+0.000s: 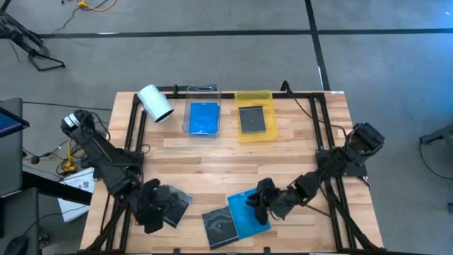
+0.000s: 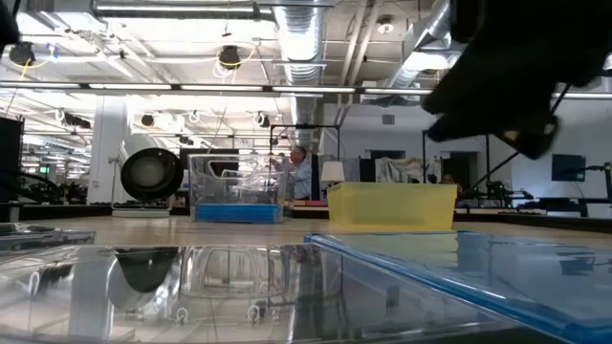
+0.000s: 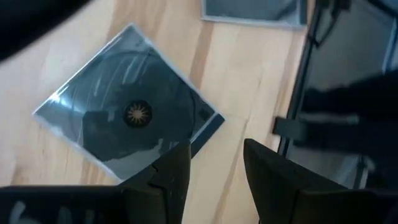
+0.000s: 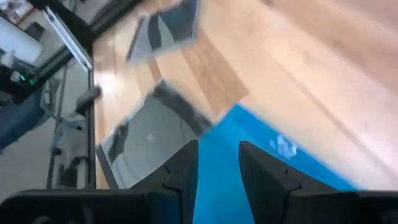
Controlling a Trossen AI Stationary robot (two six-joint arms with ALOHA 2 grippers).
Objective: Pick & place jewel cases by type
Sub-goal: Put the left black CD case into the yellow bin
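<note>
Wooden table [image 1: 233,152], far edge: clear tray [image 1: 203,106] already holding 1 blue case, yellow tray [image 1: 255,101] holding 1 dark case, white roll [image 1: 155,103] to their left. Near edge: 3 jewel cases remain loose. The blue jewel case [image 1: 246,214] and the dark grey jewel case [image 1: 221,227] lie side by side, edges touching or slightly overlapped; cannot tell which. The clear jewel case with its hub showing [image 3: 127,118] sits well to their left. Right gripper [image 1: 259,203] hovers above the blue case's far right edge; fingers [image 4: 181,167] slightly spread, holding nothing, blue surface directly ahead between them. Left gripper [image 1: 151,210] is over the clear case, fingers [image 3: 174,168] parted and empty, the case's corner just ahead of the tips, case set diamond-wise to them. Judgement: right arm is nearer the blue case, destination the clear tray.
</note>
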